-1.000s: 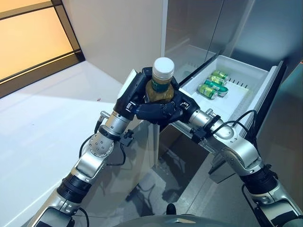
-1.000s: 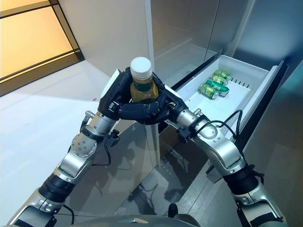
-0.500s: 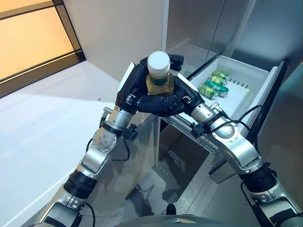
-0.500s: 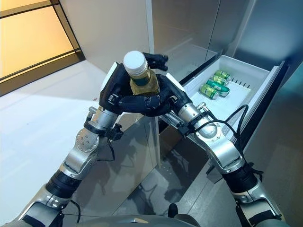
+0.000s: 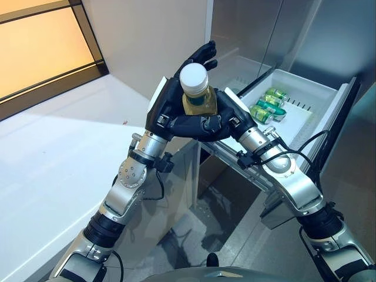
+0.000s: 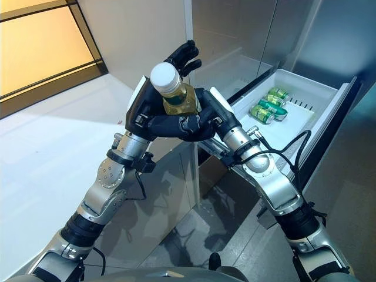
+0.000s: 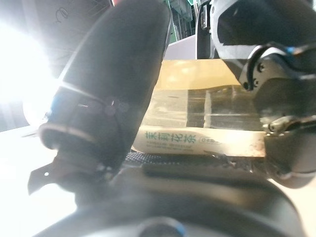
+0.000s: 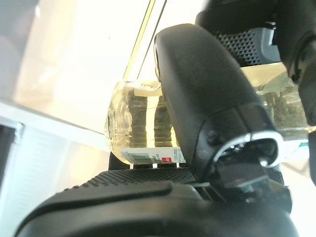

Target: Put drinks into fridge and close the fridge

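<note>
A clear bottle [image 5: 197, 97] of amber drink with a white cap is held upright in the air between the two robot hands, above the near left corner of the pulled-out fridge drawer [image 5: 305, 97] and well clear of its floor. The right robot hand [image 5: 218, 120] is clamped on the bottle: its fingers curl round the lower body from the drawer side, and the right wrist view shows the thumb lying across the ribbed wall just above the label. The left robot hand [image 5: 170, 106] lies against the opposite side of the bottle with its palm touching it, but its fingers [image 5: 202, 54] stand straight and spread, rising past the cap rather than wrapping round; the left wrist view shows the label strip just past the palm. The drawer is white and stands open from the grey fridge [image 5: 258, 29]. In its far left corner lie several green cans [image 5: 265, 106] on their sides, close together and touching one another. A pale counter [image 5: 53, 153] stretches away on the robot's left, under the left arm.
</note>
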### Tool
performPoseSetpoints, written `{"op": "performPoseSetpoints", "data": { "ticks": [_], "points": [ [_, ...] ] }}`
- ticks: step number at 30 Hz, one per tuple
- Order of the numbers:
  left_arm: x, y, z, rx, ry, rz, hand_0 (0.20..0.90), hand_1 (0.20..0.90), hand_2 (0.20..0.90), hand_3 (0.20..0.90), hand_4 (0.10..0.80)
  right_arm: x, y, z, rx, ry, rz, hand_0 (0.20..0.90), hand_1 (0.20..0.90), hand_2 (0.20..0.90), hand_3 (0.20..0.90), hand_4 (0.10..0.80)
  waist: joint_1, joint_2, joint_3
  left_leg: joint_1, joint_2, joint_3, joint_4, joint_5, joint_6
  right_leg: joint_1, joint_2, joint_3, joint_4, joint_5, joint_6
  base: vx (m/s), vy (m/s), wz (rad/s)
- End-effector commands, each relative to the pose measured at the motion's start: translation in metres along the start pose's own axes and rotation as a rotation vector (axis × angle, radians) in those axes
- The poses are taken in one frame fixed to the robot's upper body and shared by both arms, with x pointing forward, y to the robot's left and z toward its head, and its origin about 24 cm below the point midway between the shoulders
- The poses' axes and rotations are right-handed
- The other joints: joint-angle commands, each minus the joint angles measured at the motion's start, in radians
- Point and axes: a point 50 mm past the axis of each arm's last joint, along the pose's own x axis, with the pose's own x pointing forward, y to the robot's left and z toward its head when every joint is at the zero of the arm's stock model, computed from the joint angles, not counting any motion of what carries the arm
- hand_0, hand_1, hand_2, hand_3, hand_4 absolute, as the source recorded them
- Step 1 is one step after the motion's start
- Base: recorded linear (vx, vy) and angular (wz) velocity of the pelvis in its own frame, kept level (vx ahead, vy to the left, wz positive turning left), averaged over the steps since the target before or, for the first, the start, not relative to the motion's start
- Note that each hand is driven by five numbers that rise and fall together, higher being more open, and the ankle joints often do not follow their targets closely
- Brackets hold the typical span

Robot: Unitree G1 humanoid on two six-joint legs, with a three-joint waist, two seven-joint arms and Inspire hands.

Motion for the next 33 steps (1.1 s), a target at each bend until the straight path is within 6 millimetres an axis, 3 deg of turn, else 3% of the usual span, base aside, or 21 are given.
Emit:
{"op": "performPoseSetpoints", "data": {
  "ticks": [1,5,12,13,14,15,16,26,27,28,29,31,33],
  "points": [
    [0.014,0.021,0.062,0.154,-0.371,0.111,0.900,0.900,0.900,0.900,0.800,0.005,-0.066,0.042,-0.109,-0.252,-0.449,0.300,0.300,0.300,0.200,0.100,0.008,-0.034,-0.086,-0.063,-0.016,-0.013,0.001,0.004,0.003,0.071,-0.029,0.011,0.004,-0.053,0.074,0.001,-0.013,0.04],
    [0.010,0.026,0.070,0.165,-0.405,0.124,0.900,0.900,0.900,0.900,0.800,0.000,-0.075,0.036,-0.086,-0.230,-0.501,0.300,0.300,0.300,0.200,0.100,0.012,-0.035,-0.086,-0.065,-0.016,-0.017,0.001,0.004,0.001,0.070,-0.029,0.007,0.004,-0.053,0.075,-0.001,-0.004,0.01],
    [0.010,0.030,0.069,0.116,-0.385,0.137,0.900,0.900,0.900,0.900,0.800,-0.001,-0.075,0.033,-0.072,-0.224,-0.493,0.300,0.300,0.300,0.200,0.100,0.013,-0.034,-0.085,-0.064,-0.017,-0.021,0.001,0.005,0.001,0.070,-0.029,0.006,0.004,-0.053,0.075,0.000,-0.002,0.02],
    [0.010,0.029,0.067,0.112,-0.378,0.127,0.766,0.766,0.766,0.744,0.644,0.000,-0.073,0.033,-0.072,-0.224,-0.481,0.300,0.300,0.300,0.200,0.100,0.014,-0.034,-0.085,-0.064,-0.017,-0.022,0.001,0.005,0.001,0.070,-0.029,0.005,0.004,-0.053,0.074,0.000,0.000,0.00],
    [0.010,0.028,0.066,0.113,-0.372,0.121,0.674,0.674,0.674,0.636,0.536,0.000,-0.072,0.033,-0.071,-0.224,-0.470,0.300,0.300,0.300,0.200,0.100,0.014,-0.034,-0.085,-0.064,-0.017,-0.022,0.001,0.005,0.000,0.070,-0.029,0.004,0.004,-0.053,0.074,0.000,0.000,0.00],
    [0.010,0.028,0.065,0.111,-0.369,0.119,0.467,0.467,0.467,0.395,0.295,0.000,-0.071,0.033,-0.070,-0.224,-0.466,0.300,0.300,0.300,0.200,0.100,0.014,-0.034,-0.086,-0.065,-0.017,-0.022,0.001,0.005,0.000,0.070,-0.029,0.004,0.004,-0.053,0.074,0.000,0.000,0.00],
    [0.011,0.028,0.063,0.099,-0.357,0.114,0.300,0.300,0.300,0.200,0.100,0.001,-0.070,0.033,-0.066,-0.226,-0.454,0.300,0.300,0.300,0.200,0.100,0.014,-0.033,-0.086,-0.065,-0.017,-0.023,0.001,0.005,0.000,0.069,-0.029,0.004,0.004,-0.053,0.075,0.000,0.000,0.00],
    [0.010,0.028,0.054,0.005,-0.316,0.097,0.300,0.300,0.300,0.200,0.100,0.003,-0.068,0.036,-0.063,-0.246,-0.456,0.300,0.300,0.300,0.200,0.100,0.018,-0.033,-0.088,-0.066,-0.019,-0.027,0.001,0.005,0.000,0.067,-0.028,0.005,0.004,-0.055,0.075,0.000,0.000,0.00],
    [0.009,0.027,0.053,-0.007,-0.316,0.086,0.326,0.326,0.326,0.230,0.130,0.002,-0.069,0.035,-0.065,-0.245,-0.466,0.300,0.300,0.300,0.200,0.100,0.018,-0.032,-0.087,-0.065,-0.018,-0.027,0.001,0.005,0.000,0.067,-0.028,0.006,0.004,-0.055,0.074,0.000,0.000,0.00],
    [0.007,0.027,0.053,-0.018,-0.317,0.078,0.474,0.474,0.474,0.403,0.303,0.001,-0.070,0.035,-0.066,-0.243,-0.476,0.300,0.300,0.300,0.200,0.100,0.019,-0.032,-0.087,-0.065,-0.018,-0.027,0.001,0.006,0.000,0.068,-0.028,0.004,0.004,-0.054,0.074,0.000,0.000,0.00],
    [0.007,0.027,0.052,-0.044,-0.315,0.059,0.491,0.491,0.491,0.422,0.322,0.000,-0.073,0.035,-0.069,-0.242,-0.486,0.300,0.300,0.300,0.200,0.100,0.020,-0.032,-0.087,-0.064,-0.018,-0.027,0.001,0.005,0.000,0.068,-0.028,0.004,0.004,-0.054,0.074,0.000,0.000,0.00],
    [0.004,0.027,0.050,-0.148,-0.301,-0.011,0.900,0.900,0.900,0.900,0.800,-0.003,-0.080,0.034,-0.104,-0.242,-0.525,0.300,0.300,0.300,0.200,0.100,0.023,-0.033,-0.088,-0.063,-0.017,-0.026,0.001,0.005,-0.001,0.069,-0.028,0.000,0.004,-0.056,0.073,0.000,0.000,0.00],
    [0.001,0.025,0.044,-0.271,-0.252,-0.078,0.900,0.900,0.900,0.900,0.800,-0.005,-0.088,0.033,-0.141,-0.233,-0.574,0.300,0.300,0.300,0.200,0.100,0.027,-0.032,-0.084,-0.063,-0.016,-0.027,0.001,0.006,-0.003,0.069,-0.027,-0.002,0.004,-0.054,0.072,0.000,0.000,0.00]
  ]
}}
